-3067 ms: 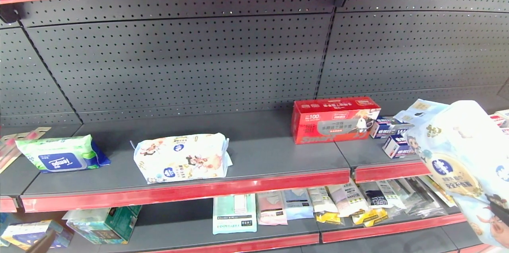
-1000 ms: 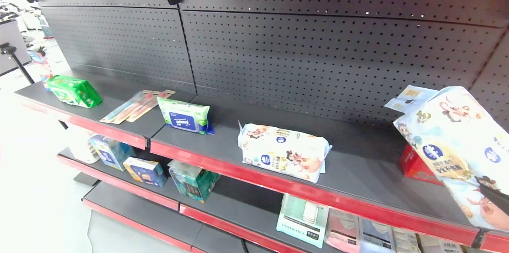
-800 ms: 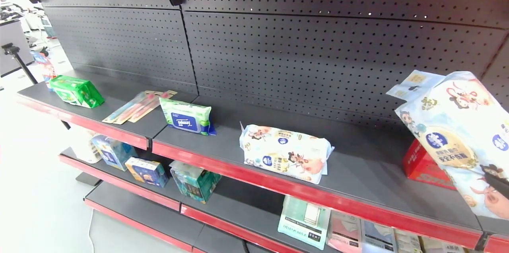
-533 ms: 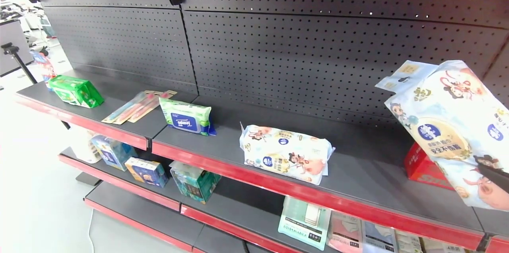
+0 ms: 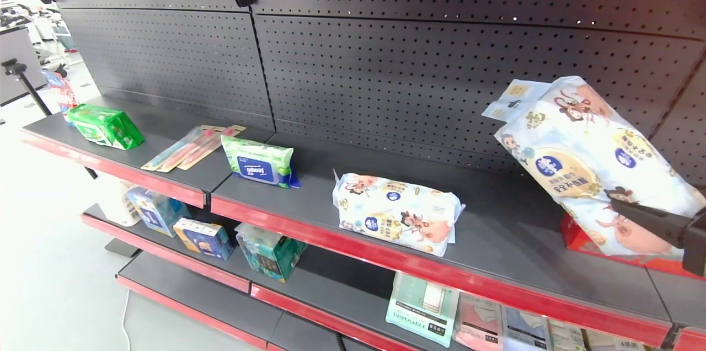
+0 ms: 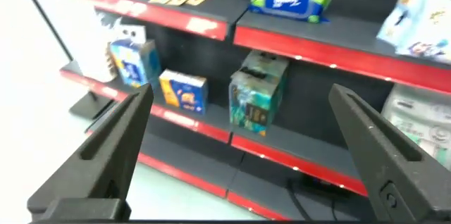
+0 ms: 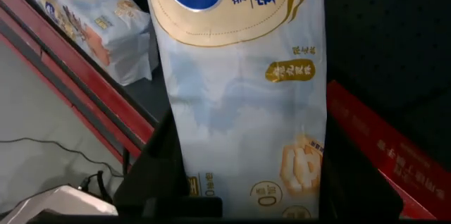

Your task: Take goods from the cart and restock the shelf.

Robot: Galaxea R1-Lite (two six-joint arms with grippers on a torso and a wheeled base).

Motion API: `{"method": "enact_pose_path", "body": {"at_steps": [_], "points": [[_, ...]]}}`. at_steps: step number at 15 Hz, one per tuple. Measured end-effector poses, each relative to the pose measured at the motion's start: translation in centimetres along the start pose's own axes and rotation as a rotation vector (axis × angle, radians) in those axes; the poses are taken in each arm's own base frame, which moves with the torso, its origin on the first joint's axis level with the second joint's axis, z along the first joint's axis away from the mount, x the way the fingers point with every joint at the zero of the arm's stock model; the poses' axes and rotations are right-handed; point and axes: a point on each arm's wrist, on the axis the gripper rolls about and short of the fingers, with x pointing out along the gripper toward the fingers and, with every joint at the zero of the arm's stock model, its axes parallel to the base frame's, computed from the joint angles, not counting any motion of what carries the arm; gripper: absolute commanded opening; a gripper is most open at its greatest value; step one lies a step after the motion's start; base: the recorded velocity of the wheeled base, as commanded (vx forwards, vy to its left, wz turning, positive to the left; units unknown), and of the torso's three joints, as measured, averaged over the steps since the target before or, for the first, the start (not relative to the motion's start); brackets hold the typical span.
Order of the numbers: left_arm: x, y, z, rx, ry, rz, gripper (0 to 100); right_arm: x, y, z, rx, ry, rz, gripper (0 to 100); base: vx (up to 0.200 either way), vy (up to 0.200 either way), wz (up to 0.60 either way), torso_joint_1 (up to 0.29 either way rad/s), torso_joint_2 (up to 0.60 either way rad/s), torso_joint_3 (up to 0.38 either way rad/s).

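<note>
Holding the tissue pack (image 5: 584, 158) by its lower end, my right pincer (image 7: 250, 153) is closed across the pack's width, one finger on each side, with the soft wrapping pinched between them. The reference item is the lying pack (image 5: 397, 213) of the same print.

1. Held pack: in the air, tilted, well to the right of the lying pack and higher than it. It hangs over the red box (image 5: 579, 238).
2. The grip at one end leaves the far end free, so that end can probably go in first.
3. Likely target: the bare shelf board (image 5: 496, 240) just right of the lying pack, since like goods belong together.
4. My left pincer (image 6: 239, 94) is spread wide and holds nothing. It sits lower than the lying pack, likely parked out of the way.
</note>
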Motion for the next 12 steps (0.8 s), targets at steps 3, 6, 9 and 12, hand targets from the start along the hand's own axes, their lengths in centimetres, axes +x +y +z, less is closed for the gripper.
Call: {"method": "enact_pose_path", "body": {"at_steps": [3,6,9,12], "points": [[0.1,0.0,-0.5,0.013,-0.016,-0.019,100,2.0,-0.2,0.6,-0.026,0.016,0.044,0,0.0,0.0,0.0,0.0,0.0,0.0],[0.1,0.0,-0.6,0.012,-0.014,-0.019,100,3.4,-0.3,1.2,-0.029,0.018,0.086,0,0.0,0.0,0.0,0.0,0.0,0.0],[0.2,0.0,-0.6,0.012,-0.013,-0.019,100,4.6,-0.4,1.5,-0.035,0.027,0.113,0,0.0,0.0,0.0,0.0,0.0,0.0],[0.2,0.0,-0.6,0.012,-0.013,-0.018,100,5.7,-0.6,1.9,-0.035,0.03,0.14,0,0.0,0.0,0.0,0.0,0.0,0.0]]}}
